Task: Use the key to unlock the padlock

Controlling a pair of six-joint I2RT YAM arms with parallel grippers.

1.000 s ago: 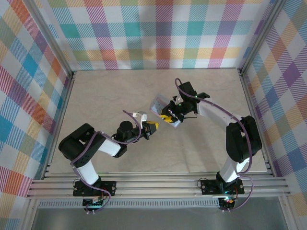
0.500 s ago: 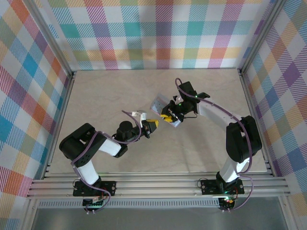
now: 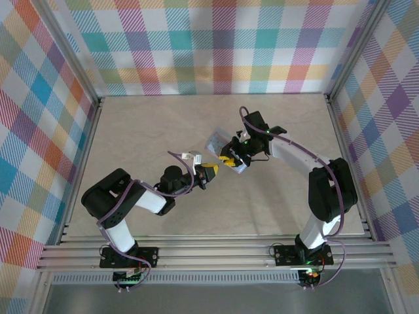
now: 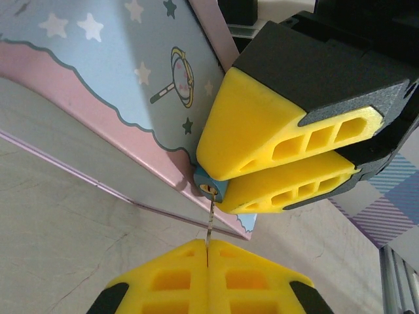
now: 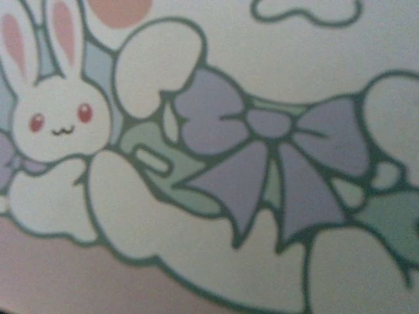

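Observation:
A small blue padlock (image 4: 211,189) hangs at the edge of a pink and blue box (image 4: 98,72) printed with stars. My right gripper (image 3: 228,160) is shut on the padlock, whose keyhole end pokes out between the yellow fingers (image 4: 262,131). My left gripper (image 4: 207,247) is shut on the key (image 4: 209,219). Its thin blade is seen edge-on, running straight up from the fingertips to the keyhole. The tip meets the keyhole; how deep it sits I cannot tell. In the top view the left gripper (image 3: 208,171) faces the right one at the table's middle.
The box (image 3: 216,142) is held tilted above the beige table (image 3: 131,131), and its bunny and bow print (image 5: 196,163) is close under the right wrist camera. Metal rails and plaid walls (image 3: 39,131) close in the table on three sides.
My left gripper has crept a little up and right, bringing the key closer to the padlock. The right arm and the box have stayed put.

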